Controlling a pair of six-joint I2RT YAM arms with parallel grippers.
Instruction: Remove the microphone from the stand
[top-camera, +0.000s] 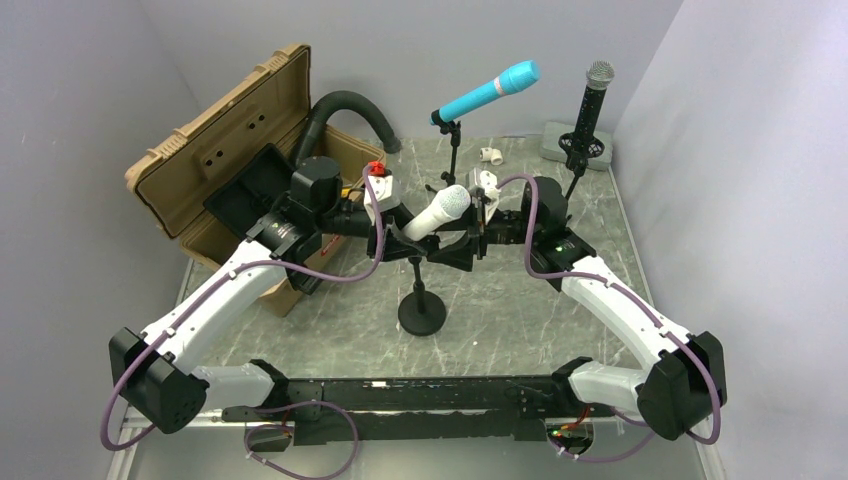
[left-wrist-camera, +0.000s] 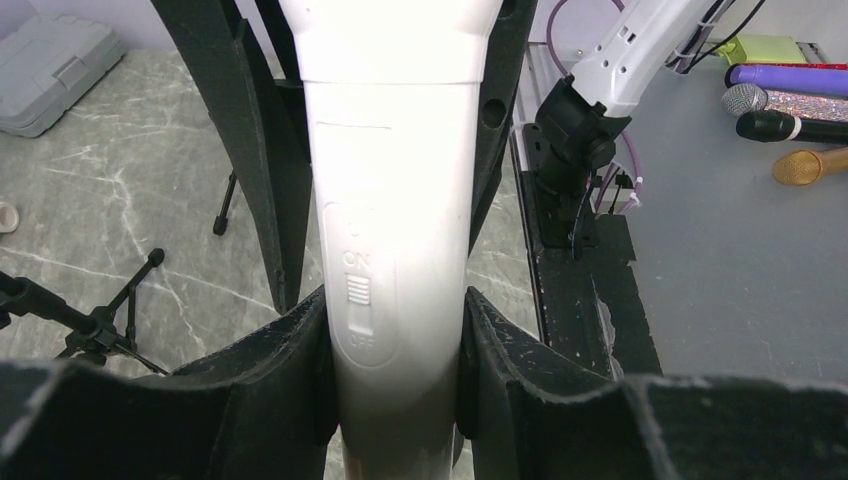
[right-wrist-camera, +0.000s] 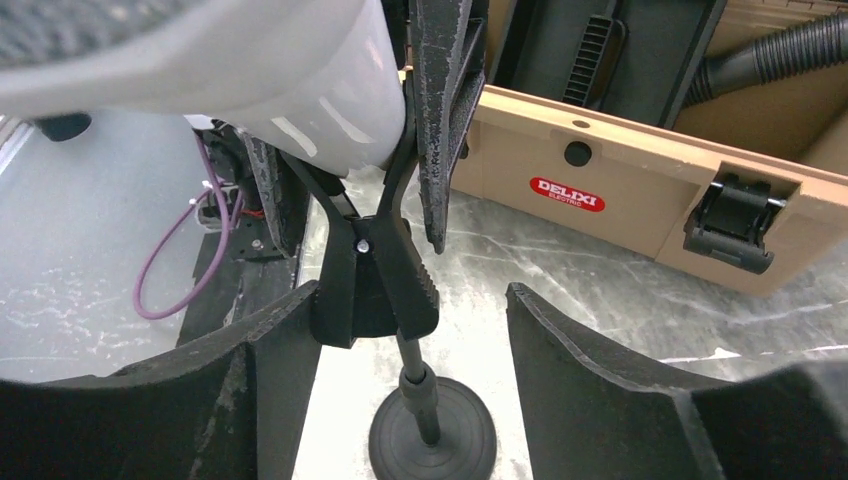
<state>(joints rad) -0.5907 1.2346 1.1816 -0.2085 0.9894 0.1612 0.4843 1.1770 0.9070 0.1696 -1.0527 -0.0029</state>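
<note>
The left claw (left-wrist-camera: 395, 330) is pressed onto the mic (left-wrist-camera: 390, 200), with one finger against each side of the white body at the ON/OFF switch. The right claw (right-wrist-camera: 410, 300) is held spread. The clip (right-wrist-camera: 365, 285) lies between its fingers, close beside one of them; whether they touch cannot be told. The mic is seated tilted in that clip, atop the stand (right-wrist-camera: 432, 435), which is set on the counter (top-camera: 520, 310). Behind, a blue mic (top-camera: 490, 92) and a black mic (top-camera: 592, 105) are carried on other stands. An open case (top-camera: 215, 130) is seen at the left.
</note>
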